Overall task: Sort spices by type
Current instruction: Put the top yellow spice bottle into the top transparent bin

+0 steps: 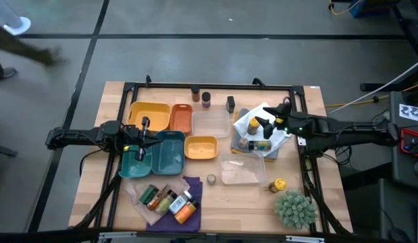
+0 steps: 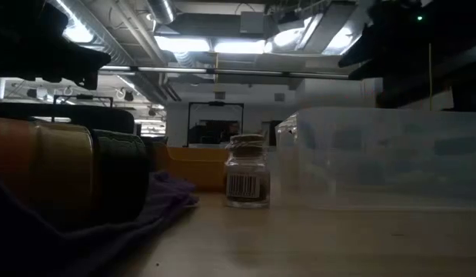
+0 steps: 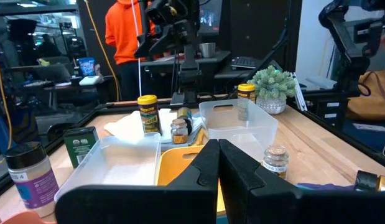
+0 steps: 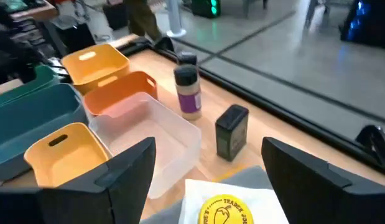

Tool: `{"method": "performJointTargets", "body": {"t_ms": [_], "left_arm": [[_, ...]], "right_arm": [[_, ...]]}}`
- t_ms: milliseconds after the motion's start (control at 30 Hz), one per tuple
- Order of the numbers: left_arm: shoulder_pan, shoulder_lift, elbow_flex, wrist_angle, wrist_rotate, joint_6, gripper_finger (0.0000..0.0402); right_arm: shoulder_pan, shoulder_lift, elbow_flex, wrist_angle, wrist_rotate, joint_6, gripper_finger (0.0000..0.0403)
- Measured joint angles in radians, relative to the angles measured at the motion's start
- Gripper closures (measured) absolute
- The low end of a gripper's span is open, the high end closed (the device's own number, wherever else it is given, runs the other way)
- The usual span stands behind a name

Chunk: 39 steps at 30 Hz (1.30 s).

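The spices lie in groups. Several bottles rest on a purple cloth at the near left. A yellow-capped jar stands on a white cloth at the right. A purple-labelled jar and a dark tin stand near the far edge. One small jar and a yellow-capped jar stand alone. My right gripper hangs open above the white cloth, over a yellow lid, with nothing between its fingers. My left gripper is shut and level over the teal trays.
Yellow, orange and small yellow trays sit mid-table with two clear trays. A spiky green plant stands at the near right corner. A person in orange stands beyond the table in the left wrist view.
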State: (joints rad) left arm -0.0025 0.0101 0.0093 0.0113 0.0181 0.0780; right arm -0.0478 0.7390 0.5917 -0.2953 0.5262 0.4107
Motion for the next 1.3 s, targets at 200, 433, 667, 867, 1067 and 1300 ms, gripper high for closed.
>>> {"method": "performJointTargets", "body": {"t_ms": [200,433,667,867,1067,1300], "left_arm": [[0.0,0.0,0.0,0.0,0.0,0.0,0.0402],[0.0,0.0,0.0,0.0,0.0,0.0,0.0402],[0.0,0.0,0.0,0.0,0.0,0.0,0.0402],[0.0,0.0,0.0,0.0,0.0,0.0,0.0402],[0.0,0.0,0.0,0.0,0.0,0.0,0.0402],[0.0,0.0,0.0,0.0,0.0,-0.003,0.0402]], "right_arm": [[-0.122,0.107,0.025,-0.014,-0.142,0.015,0.0109],[-0.22,0.237,0.066,-0.028,-0.258,0.01,0.0109],[-0.229,0.364,0.13,-0.107,-0.258,-0.014,0.0109],[-0.228,0.436,0.231,-0.244,-0.258,-0.023,0.0109],[-0.228,0.486,0.356,-0.416,-0.3,-0.023,0.0109],[-0.228,0.553,0.479,-0.592,-0.355,-0.014,0.0109]]}}
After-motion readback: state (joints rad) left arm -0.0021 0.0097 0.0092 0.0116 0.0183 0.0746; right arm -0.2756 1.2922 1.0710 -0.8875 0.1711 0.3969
